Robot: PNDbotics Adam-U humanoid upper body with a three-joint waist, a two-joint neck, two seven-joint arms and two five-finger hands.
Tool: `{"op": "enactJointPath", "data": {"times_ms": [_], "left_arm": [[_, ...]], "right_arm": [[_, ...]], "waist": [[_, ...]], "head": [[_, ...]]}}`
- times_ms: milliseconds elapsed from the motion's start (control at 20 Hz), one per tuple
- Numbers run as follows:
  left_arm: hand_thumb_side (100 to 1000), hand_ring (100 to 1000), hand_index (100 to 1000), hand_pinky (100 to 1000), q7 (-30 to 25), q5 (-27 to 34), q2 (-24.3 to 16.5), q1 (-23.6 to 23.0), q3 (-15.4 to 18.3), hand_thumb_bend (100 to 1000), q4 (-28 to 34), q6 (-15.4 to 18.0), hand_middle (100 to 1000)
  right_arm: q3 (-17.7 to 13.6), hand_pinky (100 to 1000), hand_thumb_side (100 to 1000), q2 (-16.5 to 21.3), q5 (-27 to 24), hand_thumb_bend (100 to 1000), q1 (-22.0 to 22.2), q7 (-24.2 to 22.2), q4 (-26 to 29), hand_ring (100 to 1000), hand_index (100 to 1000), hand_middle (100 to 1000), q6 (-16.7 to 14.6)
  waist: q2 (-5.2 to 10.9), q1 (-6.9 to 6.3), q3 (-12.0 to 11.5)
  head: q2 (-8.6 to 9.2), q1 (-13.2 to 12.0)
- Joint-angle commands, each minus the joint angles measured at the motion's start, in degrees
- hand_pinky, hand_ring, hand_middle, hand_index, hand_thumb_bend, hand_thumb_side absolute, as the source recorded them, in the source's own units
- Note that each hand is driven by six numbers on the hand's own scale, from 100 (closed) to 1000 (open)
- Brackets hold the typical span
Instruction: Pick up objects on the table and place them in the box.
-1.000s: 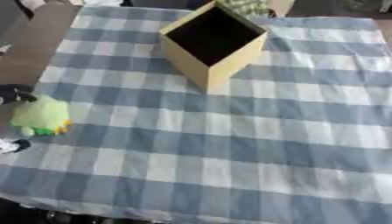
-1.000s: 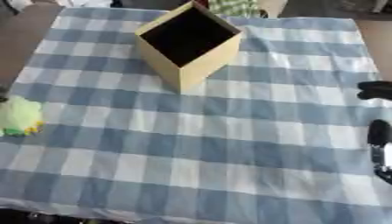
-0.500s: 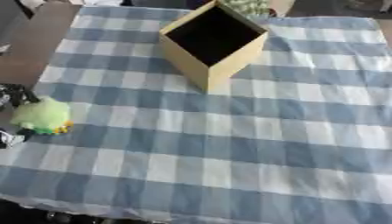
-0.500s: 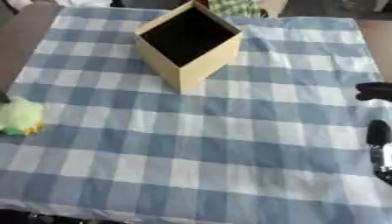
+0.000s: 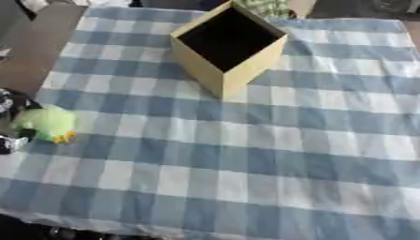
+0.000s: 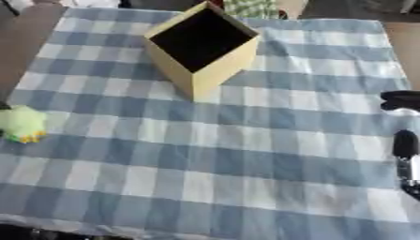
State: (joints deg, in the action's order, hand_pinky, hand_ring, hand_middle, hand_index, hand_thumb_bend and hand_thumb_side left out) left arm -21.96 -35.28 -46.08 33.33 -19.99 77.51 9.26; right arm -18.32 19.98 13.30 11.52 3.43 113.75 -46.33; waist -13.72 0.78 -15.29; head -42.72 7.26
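Green toy in hand, box waiting.
At the left edge the left hand (image 5: 10,119) curls its fingers round the fuzzy green toy (image 5: 47,123) on the checked cloth (image 5: 246,159); the tan box (image 5: 228,47), well apart, shows only a dark inside; the right hand (image 6: 405,145) idles far right, its fingers unreadable.

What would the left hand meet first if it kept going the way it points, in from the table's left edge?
The green plush toy. The left hand shows only as dark parts at the picture's left edge, right against the toy, so it looks next in line. Whether they already touch is unclear. The box sits much farther off.
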Motion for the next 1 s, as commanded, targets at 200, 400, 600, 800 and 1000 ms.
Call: {"op": "enactJointPath", "data": {"times_ms": [200,400,600,800,1000], "left_arm": [[122,552,707,317,2.0,0.8,-2.4,0.9,1.5,100,2.8,-1.0,609],[129,545,695,297,2.4,1.3,-3.2,1.5,2.5,100,5.6,-1.6,602],[120,538,690,291,1.5,1.7,-4.2,2.9,2.8,100,8.6,-2.1,599],[115,537,690,289,0.2,2.0,-4.6,4.6,2.8,100,10.9,-2.3,598],[110,537,689,289,-1.3,2.1,-4.3,7.0,2.2,100,12.4,-2.2,598]], "right_arm": [[-0.5,745,747,0.7,-0.9,100,-0.2,-0.6,0.8,719,773,587,-0.1],[-0.6,745,747,0.7,-1.0,100,0.0,-0.7,0.8,719,773,587,-0.1],[-0.6,746,746,0.9,-1.2,100,0.0,-0.9,0.8,719,773,587,-0.1],[-0.7,746,745,1.0,-1.3,100,0.0,-0.9,0.8,720,774,587,-0.1],[-0.7,747,744,1.1,-1.4,100,0.0,-0.9,0.8,720,774,587,-0.3]], "waist": [[0.87,-0.22,-0.1],[1.03,-0.28,-0.2],[1.16,-0.47,-0.3],[1.20,-0.63,-0.2],[1.22,-0.73,0.0]], "head": [[0.12,0.1],[-0.09,0.1],[-0.25,0.1],[-0.24,0.4],[-0.15,0.5]]}}
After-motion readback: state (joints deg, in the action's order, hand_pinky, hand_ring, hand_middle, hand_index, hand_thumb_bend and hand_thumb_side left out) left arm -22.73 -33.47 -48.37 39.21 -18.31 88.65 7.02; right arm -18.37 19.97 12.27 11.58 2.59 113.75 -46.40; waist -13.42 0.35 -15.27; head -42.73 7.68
